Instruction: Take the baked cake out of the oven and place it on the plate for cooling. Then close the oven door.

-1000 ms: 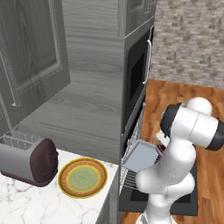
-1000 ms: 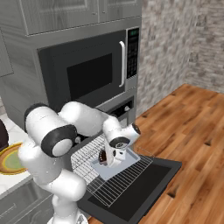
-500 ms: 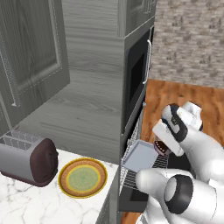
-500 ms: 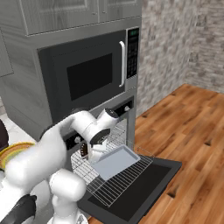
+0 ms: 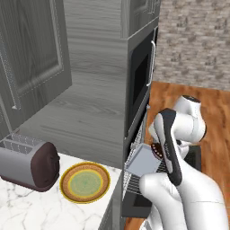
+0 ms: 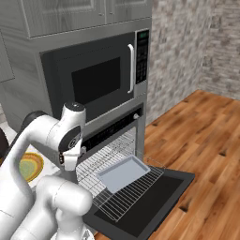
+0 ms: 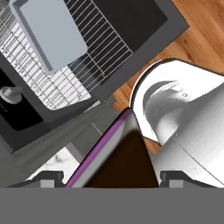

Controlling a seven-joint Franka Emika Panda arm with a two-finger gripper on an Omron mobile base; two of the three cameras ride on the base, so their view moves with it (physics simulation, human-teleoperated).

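Between our fingertips (image 7: 52, 176) sat the cake (image 7: 122, 162), a dark wedge pinched in widely spread jaws, lifted clear of the tray (image 6: 123, 172) on the pulled-out rack (image 6: 117, 185). We judged the removal done; the plate (image 5: 85, 183) beside the toaster (image 5: 29, 162) waited bare, and the oven door (image 6: 154, 199) hung open.

A grey stone-brick wall (image 6: 187, 51) is standing over warm wooden plank flooring (image 6: 211, 154). Grey woodgrain cabinets (image 5: 90, 76) are rising above a white marble bench (image 5: 27, 209), light falling evenly.
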